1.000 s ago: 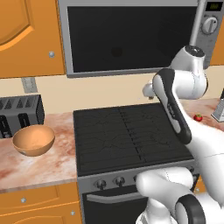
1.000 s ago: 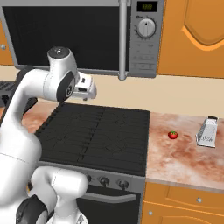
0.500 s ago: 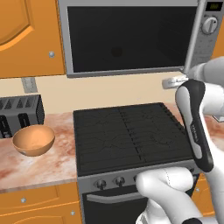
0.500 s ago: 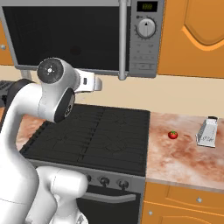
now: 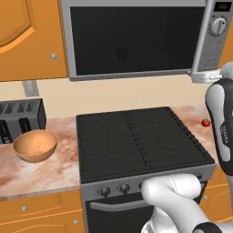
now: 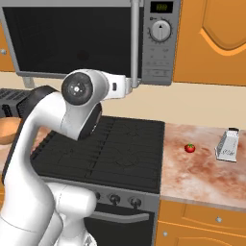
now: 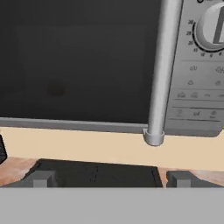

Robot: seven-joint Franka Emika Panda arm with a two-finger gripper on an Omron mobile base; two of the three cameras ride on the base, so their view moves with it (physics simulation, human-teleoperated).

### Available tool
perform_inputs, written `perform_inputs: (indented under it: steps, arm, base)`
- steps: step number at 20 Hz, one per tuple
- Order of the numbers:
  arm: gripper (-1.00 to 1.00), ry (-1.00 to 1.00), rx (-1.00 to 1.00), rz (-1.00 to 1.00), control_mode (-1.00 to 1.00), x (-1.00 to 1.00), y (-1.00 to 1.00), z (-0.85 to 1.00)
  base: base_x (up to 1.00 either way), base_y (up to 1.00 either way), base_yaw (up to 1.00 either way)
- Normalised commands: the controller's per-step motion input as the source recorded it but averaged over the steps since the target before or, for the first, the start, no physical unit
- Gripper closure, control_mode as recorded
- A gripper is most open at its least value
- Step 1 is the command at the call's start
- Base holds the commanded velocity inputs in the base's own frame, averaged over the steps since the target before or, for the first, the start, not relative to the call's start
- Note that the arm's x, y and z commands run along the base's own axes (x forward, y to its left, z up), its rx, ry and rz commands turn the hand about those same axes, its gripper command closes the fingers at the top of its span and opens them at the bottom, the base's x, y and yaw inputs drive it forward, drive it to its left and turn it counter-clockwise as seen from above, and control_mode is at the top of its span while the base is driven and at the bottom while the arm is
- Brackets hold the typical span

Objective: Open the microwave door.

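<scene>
Two dark, blocky fingertips (image 7: 41,178) well apart: tool (image 7: 109,179) spread, pinching nothing, raised below the microwave door (image 5: 134,38) (a wide grey-framed panel of smooth dark glass, shut flush above the stove (image 5: 136,141)). Long grey cylindrical bar handle (image 7: 161,70) upright at the door's right edge, its rounded lower end above and between the fingertips. Round tomato (image 6: 190,148) and ridged metal grater (image 6: 228,144) apart on the mottled stone tabletop (image 6: 202,175).

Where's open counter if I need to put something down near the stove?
Right of the stove: marble in front of the tomato and grater. Left side is tighter: bowl and toaster leave only the front strip.
</scene>
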Motion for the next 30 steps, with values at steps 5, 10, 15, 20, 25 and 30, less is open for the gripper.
perform_inputs:
  steps: [5, 10, 15, 20, 25, 30]
  arm:
    - [-1.00, -0.03, 0.00, 0.00, -1.00, 0.01, -0.47, 0.27]
    - [-1.00, -0.08, 0.00, 0.00, -1.00, 0.09, -0.18, 0.24]
    - [-1.00, -0.01, 0.00, 0.00, -1.00, 0.26, -0.04, 0.20]
    - [-1.00, 0.00, 0.00, 0.00, -1.00, 0.55, -0.05, 0.07]
    - [-1.00, -0.04, 0.00, 0.00, -1.00, 0.56, -0.31, 0.00]
    - [-1.00, -0.09, 0.00, 0.00, -1.00, 0.54, -0.20, 0.00]
  base:
    - [0.00, 0.00, 0.00]
    - [0.00, 0.00, 0.00]
    - [0.00, 0.00, 0.00]
    - [0.00, 0.00, 0.00]
    - [0.00, 0.00, 0.00]
    - [0.00, 0.00, 0.00]
